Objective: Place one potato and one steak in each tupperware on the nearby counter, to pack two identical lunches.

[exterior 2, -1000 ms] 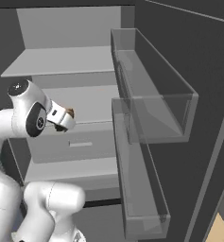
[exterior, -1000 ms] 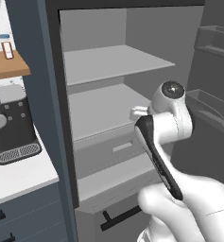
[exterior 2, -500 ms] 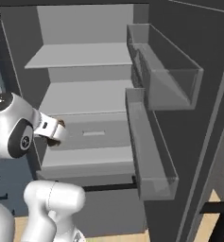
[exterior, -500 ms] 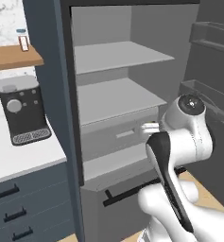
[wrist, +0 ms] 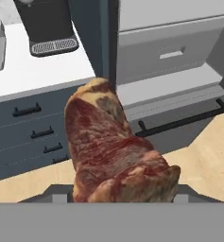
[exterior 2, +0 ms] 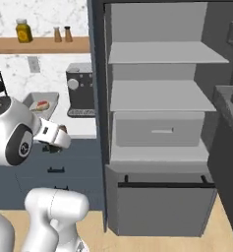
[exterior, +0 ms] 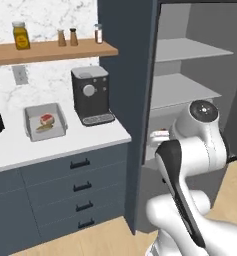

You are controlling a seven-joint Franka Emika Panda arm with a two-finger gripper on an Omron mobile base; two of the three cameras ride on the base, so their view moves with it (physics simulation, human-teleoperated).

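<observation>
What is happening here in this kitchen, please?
The white robot arm is holding a raw red marbled steak between its fingers, in front of an open, bare-shelved grey fridge. To the left, on the white counter, beside a black coffee machine, sits a shallow pale grey tupperware tray that already has food in it. The steak is not yet over the tray.

Black coffee machine (exterior: 91, 96) on worktop; jars on wood shelf (exterior: 55, 50); fridge open w/ drawer (exterior 2: 160, 129).
</observation>
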